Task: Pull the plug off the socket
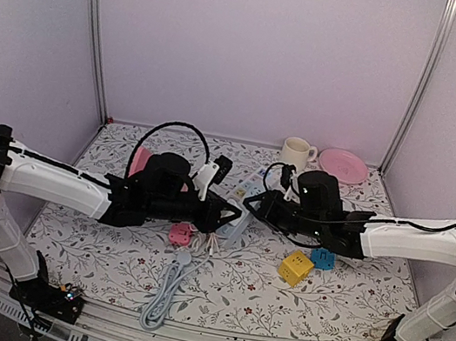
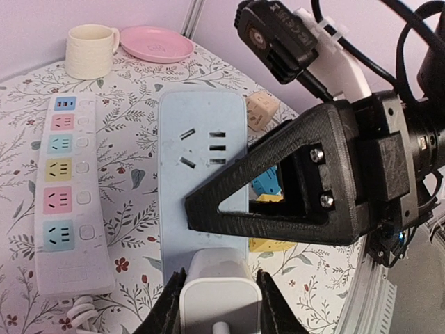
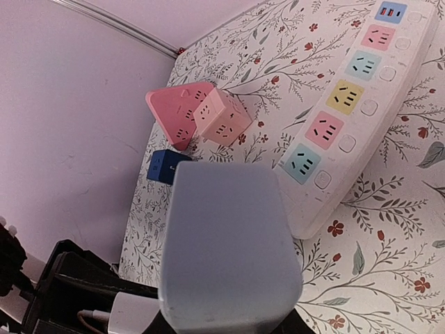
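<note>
Nearest in, my left gripper [image 2: 221, 282] has its jaws pressed onto the plug [image 2: 221, 306], one finger on each flat side. It is a white, glossy plastic block with rounded corners, and I judge it is not yet out of the strip [image 2: 201, 174]. That side-on pinch suits a straight pull away from the socket face. Just ahead of those jaws the strip runs on as a pale blue, smooth, matte slab with slotted outlets. My right gripper [image 1: 250, 203] comes across it from the right, its black, ribbed, triangular finger over the strip's edge. From the right wrist the slab fills the space between its jaws, so I take them as clamped on the strip, holding it down while the plug comes away. To the left of the left jaws, flat on the floral cloth [image 2: 132, 209], lies a longer white strip [image 2: 66, 202] with pastel outlet squares. Beyond the right jaws are pink cubes [image 3: 198, 118] and a small blue cube [image 3: 163, 167]. Farthest ahead are a cream mug [image 2: 89, 50] and a pink plate [image 2: 156, 43].
</note>
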Available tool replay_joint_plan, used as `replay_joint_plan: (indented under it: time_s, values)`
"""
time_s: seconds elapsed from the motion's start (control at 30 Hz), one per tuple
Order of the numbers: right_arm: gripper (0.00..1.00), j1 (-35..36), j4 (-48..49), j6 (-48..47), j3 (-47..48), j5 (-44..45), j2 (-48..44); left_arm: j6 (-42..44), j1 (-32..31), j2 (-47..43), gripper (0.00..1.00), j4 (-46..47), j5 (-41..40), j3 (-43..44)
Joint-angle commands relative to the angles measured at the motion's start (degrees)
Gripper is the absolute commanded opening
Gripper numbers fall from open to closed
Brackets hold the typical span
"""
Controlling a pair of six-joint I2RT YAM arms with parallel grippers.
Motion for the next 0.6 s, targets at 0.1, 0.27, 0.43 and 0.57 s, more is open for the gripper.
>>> replay_joint_plan:
  time_s: [0.1, 0.27, 0.43, 0.57]
  values:
    - [0.04, -4.23, -6.17, -2.71, -5.72, 3.73, -2.93, 0.90, -0.64, -0.46, 0.02, 6.76, 5.28, 3.77]
    - [0.04, -5.51, -7.66, -3.63, -6.78, 3.90, -3.80, 2.30, -0.60, 0.22, 0.02, 8.46, 6.61, 4.91]
    - [0.04, -7.29, -7.63, -3.86, -7.56, 1.72, -3.80, 1.80, 0.95, -0.68, 0.02, 9.04, 8.64, 5.12]
    - [0.04, -7.74, -7.77, -4.56, -7.14, 1.19, -3.25, 2.04, 1.57, -1.50, 0.03, 8.45, 9.79, 5.10]
